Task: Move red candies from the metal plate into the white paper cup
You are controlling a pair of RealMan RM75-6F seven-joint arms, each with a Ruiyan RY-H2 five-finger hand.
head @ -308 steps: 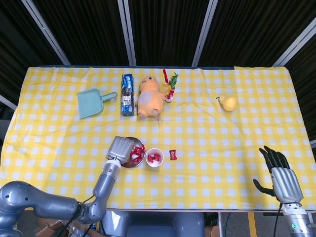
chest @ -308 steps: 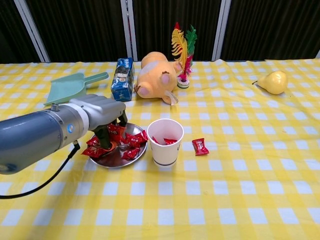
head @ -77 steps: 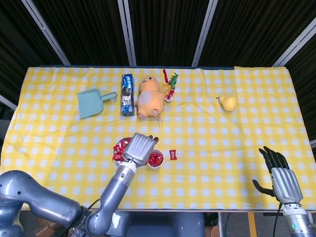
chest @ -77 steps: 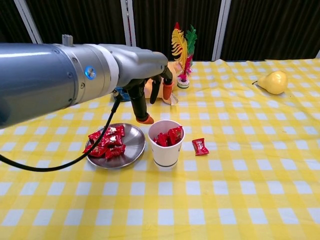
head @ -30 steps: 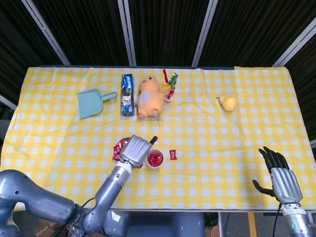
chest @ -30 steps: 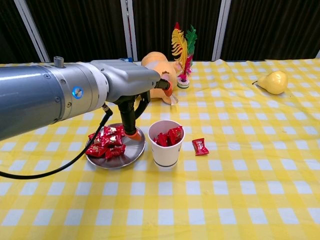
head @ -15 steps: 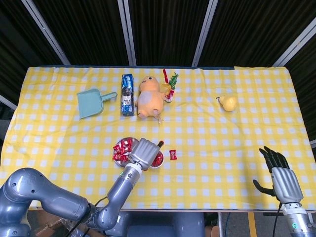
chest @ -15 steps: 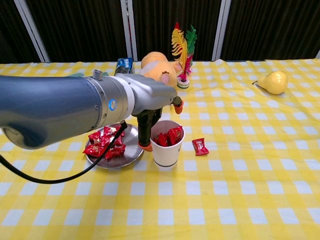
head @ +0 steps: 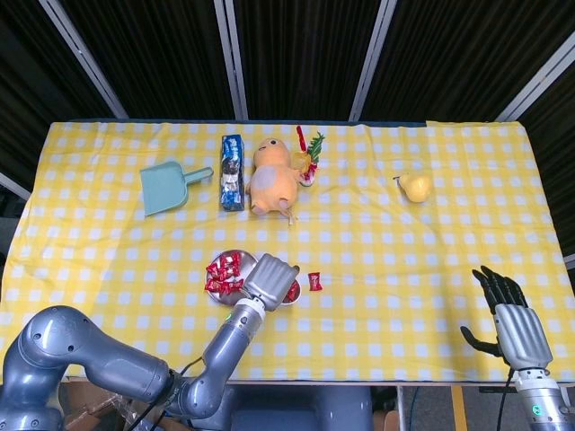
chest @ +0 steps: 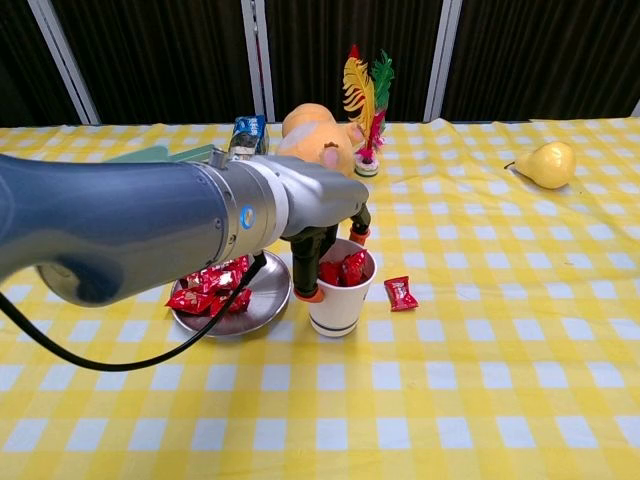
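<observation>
Candies (chest: 214,287): a red heap — too tangled to count — on the one metal plate (chest: 262,304), at 9 o'clock of the one white paper cup (chest: 340,301), which holds several more (chest: 343,268).
Stray: one candy (chest: 400,292) on the cloth, at 3 o'clock of the cup.
Left hand (head: 272,279): over the cup, one finger down its left wall, another at its far rim; whether it holds anything, I cannot tell.
Right hand (head: 509,321): fingers spread, holding nothing, well apart.
Doing it well: lift straight up — the cup looks tilted and may tip.

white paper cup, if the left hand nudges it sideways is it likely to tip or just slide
The white paper cup probably tips easily: it already looks tilted, with the left hand over its rim and one of its fingertips against its wall. It is thin paper, taller than its base is wide, so likely light. The red candies piled near its rim may raise its balance point, and the checked cloth could snag its base.
</observation>
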